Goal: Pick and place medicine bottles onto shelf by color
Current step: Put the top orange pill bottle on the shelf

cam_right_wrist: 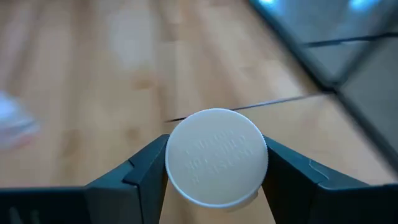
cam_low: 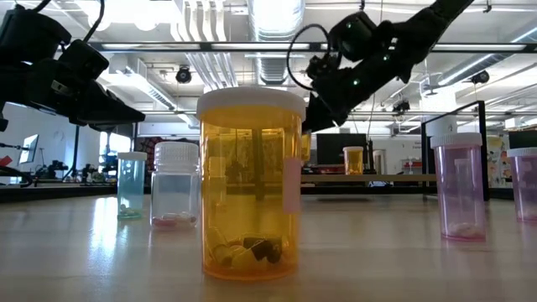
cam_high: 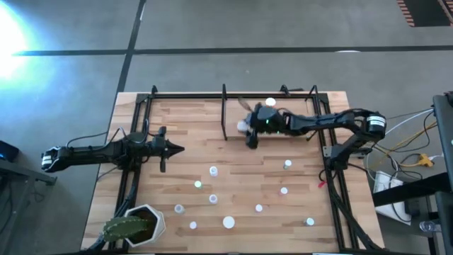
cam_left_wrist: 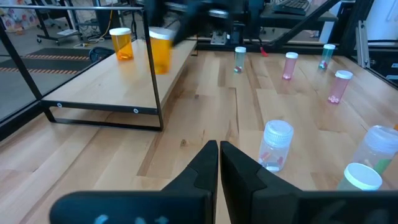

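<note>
My right gripper reaches in from the table's right, over the left end of the shelf, and is shut on an orange medicine bottle with a white cap. A second orange bottle stands on the shelf board by its base. Several small medicine bottles stand upright on the tabletop nearer the front, among them a big orange one. My left gripper waits shut above the table's left side, touching nothing. My right gripper pinches the bottle's body just below its white cap between its two fingers, one on each side. The fingers come slanting down from the table's right. The bottle stays upright between them; I cannot tell whether its base touches the shelf board.
A white pot with a green cactus stands at the near left corner. Black rods frame the shelf, and black rails run along the table's sides. Cables lie past the right edge.
</note>
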